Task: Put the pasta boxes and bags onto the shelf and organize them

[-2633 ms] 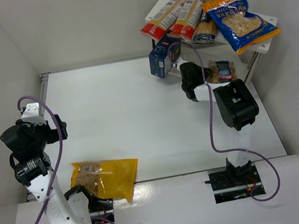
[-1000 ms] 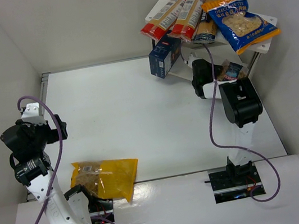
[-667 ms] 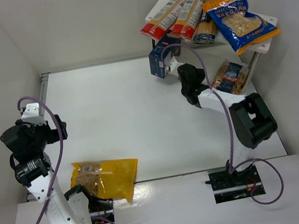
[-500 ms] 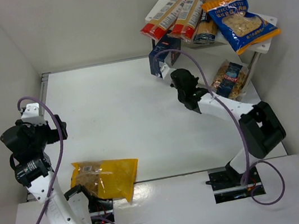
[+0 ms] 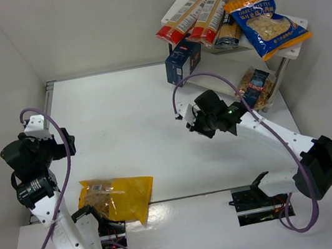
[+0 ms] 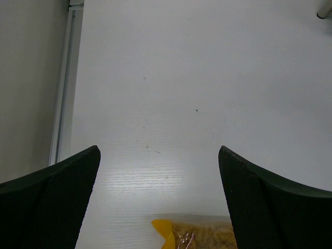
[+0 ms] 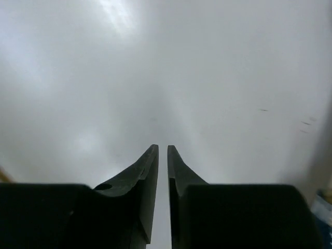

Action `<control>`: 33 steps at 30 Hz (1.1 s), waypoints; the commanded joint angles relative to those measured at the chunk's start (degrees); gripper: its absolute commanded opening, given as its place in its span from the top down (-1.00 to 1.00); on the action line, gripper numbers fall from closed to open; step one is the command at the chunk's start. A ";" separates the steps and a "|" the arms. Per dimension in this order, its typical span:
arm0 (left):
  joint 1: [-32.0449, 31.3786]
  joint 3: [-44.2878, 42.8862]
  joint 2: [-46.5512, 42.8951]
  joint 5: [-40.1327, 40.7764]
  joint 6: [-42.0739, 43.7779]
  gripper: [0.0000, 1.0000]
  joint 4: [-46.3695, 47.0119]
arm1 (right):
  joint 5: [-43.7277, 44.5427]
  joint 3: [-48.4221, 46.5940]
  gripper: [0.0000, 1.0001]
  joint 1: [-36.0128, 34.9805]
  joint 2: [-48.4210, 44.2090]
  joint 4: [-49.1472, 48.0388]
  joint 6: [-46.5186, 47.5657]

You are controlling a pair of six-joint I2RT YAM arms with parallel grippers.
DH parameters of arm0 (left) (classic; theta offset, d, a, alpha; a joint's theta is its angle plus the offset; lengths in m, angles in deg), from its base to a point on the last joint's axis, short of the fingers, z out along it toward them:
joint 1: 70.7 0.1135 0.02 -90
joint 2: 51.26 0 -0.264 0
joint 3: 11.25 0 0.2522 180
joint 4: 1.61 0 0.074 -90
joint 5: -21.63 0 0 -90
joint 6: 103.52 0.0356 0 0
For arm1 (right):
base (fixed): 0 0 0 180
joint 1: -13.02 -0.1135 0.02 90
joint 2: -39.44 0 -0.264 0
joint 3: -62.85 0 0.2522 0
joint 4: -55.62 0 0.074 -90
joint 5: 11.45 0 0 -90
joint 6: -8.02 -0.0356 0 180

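The white shelf (image 5: 171,13) stands at the back right. Two red-and-cream spaghetti boxes (image 5: 199,13) and the blue-and-orange bag (image 5: 266,20) lie on its top board. The navy box (image 5: 181,62) stands at its left end. The small clear spiral bag (image 5: 255,88) lies on the lower board. The yellow bag (image 5: 117,196) lies on the table at the near left; its corner shows in the left wrist view (image 6: 171,236). My right gripper (image 5: 192,124) (image 7: 162,150) is shut and empty over the table, left of the shelf. My left gripper (image 5: 63,144) is wide open, above and behind the yellow bag.
White walls enclose the table on the left, back and right. A metal rail (image 6: 66,83) runs along the table's left edge. A purple cable (image 5: 177,97) loops off the right arm near the navy box.
My right arm has drawn back from the shelf's lower board, leaving the small spiral bag there, and swung left and nearer over the table. The left arm has not moved.
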 commanded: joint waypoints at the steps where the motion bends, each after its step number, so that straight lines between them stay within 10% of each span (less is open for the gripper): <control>1: 0.22 0.03 -0.73 -2.27 0.84 -1.00 0.73 | -19.93 -2.05 0.54 -0.21 -2.50 9.89 -1.19; 4: 0.22 0.03 -0.73 -2.27 0.84 -1.00 0.73 | -21.61 -0.64 -0.21 -0.21 -3.90 8.23 -1.19; 8: 0.22 0.03 -1.26 -2.79 0.84 -1.00 0.73 | -21.19 1.11 -0.69 -0.21 -3.90 4.89 -1.97; 33: 0.22 0.03 -1.26 -5.43 1.90 -1.00 -0.41 | -18.27 -0.03 -0.99 -0.74 4.18 3.65 -5.93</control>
